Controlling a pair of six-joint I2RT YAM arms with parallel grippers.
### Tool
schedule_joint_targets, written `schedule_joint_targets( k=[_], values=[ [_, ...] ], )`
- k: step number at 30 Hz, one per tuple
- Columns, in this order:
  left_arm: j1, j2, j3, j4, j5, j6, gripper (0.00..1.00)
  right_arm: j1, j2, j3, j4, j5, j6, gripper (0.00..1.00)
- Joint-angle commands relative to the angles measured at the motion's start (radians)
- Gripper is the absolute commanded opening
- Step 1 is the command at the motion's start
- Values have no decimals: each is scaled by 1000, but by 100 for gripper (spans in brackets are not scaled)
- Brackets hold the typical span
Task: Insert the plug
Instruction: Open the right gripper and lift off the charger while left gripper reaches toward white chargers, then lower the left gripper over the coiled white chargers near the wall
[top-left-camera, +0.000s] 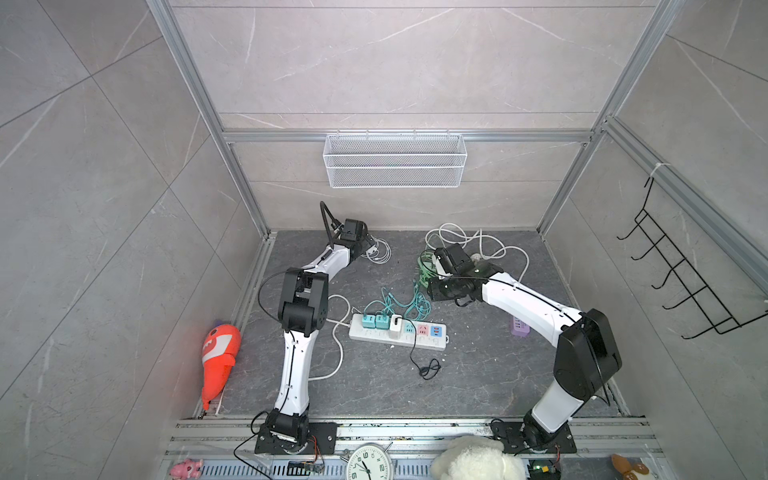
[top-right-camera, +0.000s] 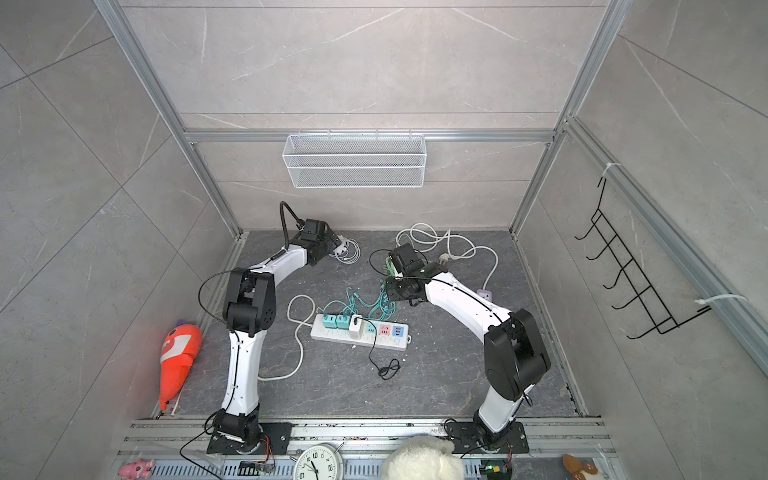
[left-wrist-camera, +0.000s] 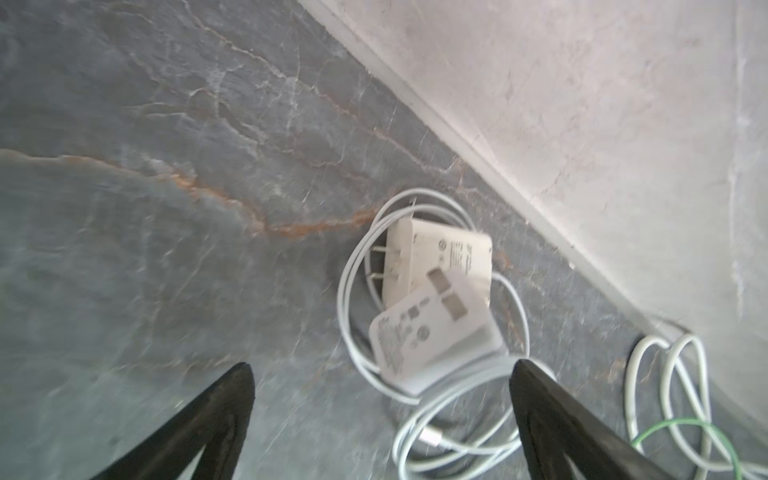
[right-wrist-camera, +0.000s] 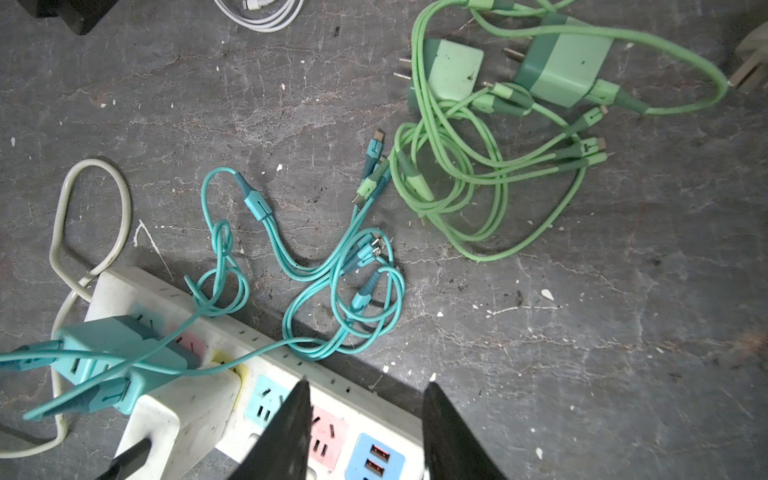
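Observation:
A white power strip (top-left-camera: 419, 341) (top-right-camera: 384, 341) lies mid-floor with two teal chargers (top-left-camera: 374, 322) and a white charger (top-left-camera: 396, 326) plugged in. My right gripper (right-wrist-camera: 369, 382) hovers open over the strip (right-wrist-camera: 266, 345), its fingertips (right-wrist-camera: 305, 384) above the pink and blue sockets, nothing between them. Two loose green charger plugs (right-wrist-camera: 455, 68) with tangled cables lie beyond. At the back left my left gripper (left-wrist-camera: 382, 368) (top-left-camera: 371, 245) stands wide open just short of two white charger plugs (left-wrist-camera: 440, 266) stacked on a coiled white cable, touching neither.
A white cord with a three-pin plug (top-left-camera: 478, 257) loops along the back wall. A purple strip (top-left-camera: 519, 326) sits under the right forearm. An orange plush (top-left-camera: 218, 357) lies at the left edge. A wire basket (top-left-camera: 395, 160) and a hook rack (top-left-camera: 685, 282) hang on the walls.

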Motion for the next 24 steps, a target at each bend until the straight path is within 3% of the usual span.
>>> schedule_joint_targets(
  k=[1, 14, 24],
  values=[
    [4, 19, 4, 103, -23, -82, 98, -3, -34, -22, 7, -9, -38, 46],
    [3, 73, 10, 221, -31, -171, 94, -3, -37, -36, 21, -8, -52, 45],
    [-6, 121, 65, 214, -1, -199, 76, -7, -36, -39, 29, 3, -58, 43]
  ],
)
